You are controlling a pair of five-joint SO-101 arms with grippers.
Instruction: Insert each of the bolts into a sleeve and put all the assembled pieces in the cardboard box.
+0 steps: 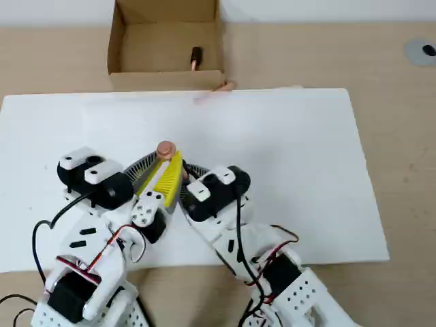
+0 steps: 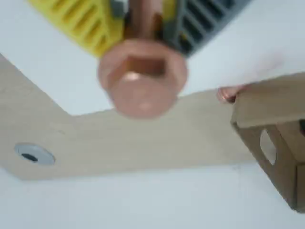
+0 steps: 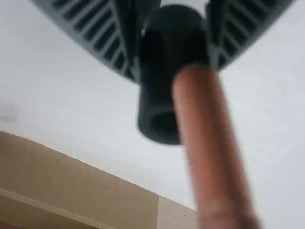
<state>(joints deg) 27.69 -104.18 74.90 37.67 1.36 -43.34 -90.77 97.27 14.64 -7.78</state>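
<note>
- Currently your left tool [image 1: 167, 158] is clamped on the copper bolt [image 1: 165, 149] just behind its hex head. It sits over the white sheet [image 1: 293, 170], left of the middle of the desk [image 1: 395, 136] and about midway between its near and far edges.
- Beside it, your right tool [image 3: 174, 33] grips the black sleeve [image 3: 164, 81] across its body, leaving the open end free.
- Seen from the right wrist, the bolt's shaft seems to lie across the sleeve's side rather than in its bore. I cannot tell whether the tip has entered.
- Line the shaft up with the bore first, then push slowly along that line. A slanted push would likely jam the bolt or twist the sleeve in the grip.
- Hold both grips firm until the head seats against the sleeve.
- At the desk's far edge the cardboard box [image 1: 167, 80] already holds one assembled piece [image 1: 196, 57]. A loose copper piece [image 1: 223, 86] lies just outside its front right corner, so lift the finished part over the wall without knocking it.
</note>
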